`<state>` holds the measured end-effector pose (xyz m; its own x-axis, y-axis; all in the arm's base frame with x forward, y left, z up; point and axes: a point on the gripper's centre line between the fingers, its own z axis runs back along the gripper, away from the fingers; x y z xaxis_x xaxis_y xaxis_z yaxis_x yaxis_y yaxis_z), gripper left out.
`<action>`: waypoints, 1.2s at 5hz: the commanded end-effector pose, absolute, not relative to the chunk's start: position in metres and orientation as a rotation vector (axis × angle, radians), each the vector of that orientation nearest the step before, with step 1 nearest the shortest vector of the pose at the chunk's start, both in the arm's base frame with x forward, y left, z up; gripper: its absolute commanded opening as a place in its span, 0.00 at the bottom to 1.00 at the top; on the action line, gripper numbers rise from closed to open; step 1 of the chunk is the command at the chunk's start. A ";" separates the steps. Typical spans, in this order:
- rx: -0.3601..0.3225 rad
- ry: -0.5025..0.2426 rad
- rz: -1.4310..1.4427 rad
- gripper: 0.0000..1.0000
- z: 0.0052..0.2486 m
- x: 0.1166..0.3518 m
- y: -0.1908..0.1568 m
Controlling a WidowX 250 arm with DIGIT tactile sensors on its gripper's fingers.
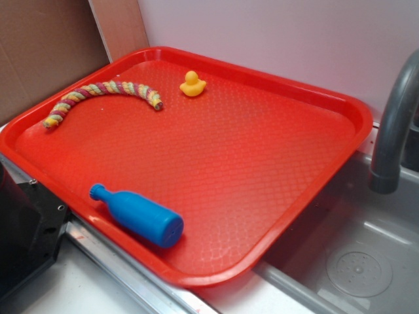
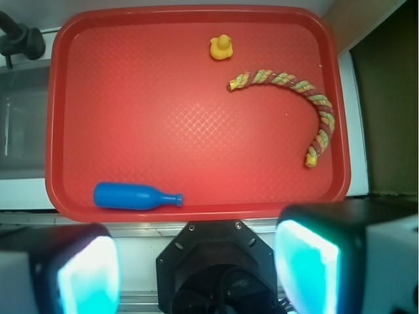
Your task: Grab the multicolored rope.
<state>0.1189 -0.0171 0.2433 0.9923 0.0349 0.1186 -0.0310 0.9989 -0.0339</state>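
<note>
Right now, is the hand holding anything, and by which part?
Nothing. The hand is open and empty; the multicolored rope lies untouched on the red tray.

Bright even light, soft shadows, slight blur

Bare tray point(image 2: 163, 111) around rope point(image 2: 308, 91); duck point(image 2: 221, 47) near.

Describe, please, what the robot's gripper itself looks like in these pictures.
In the wrist view the gripper shows two blocky fingers with pale grey outer shells and glossy pads that glow teal-cyan. Between them sits a black, roughly octagonal housing with small screws around its edge. Dark cables but no markings are visible there. In the exterior view only a black, boxy part shows at the lower left edge, probably part of the robot.
</note>
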 end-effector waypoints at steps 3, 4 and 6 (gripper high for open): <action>0.123 -0.033 0.471 1.00 0.157 0.184 0.082; 0.096 -0.100 0.725 1.00 0.132 0.204 0.109; 0.039 -0.076 1.228 1.00 0.081 0.239 0.144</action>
<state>0.2472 0.1363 0.0671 0.3380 0.9403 0.0397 -0.9410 0.3369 0.0324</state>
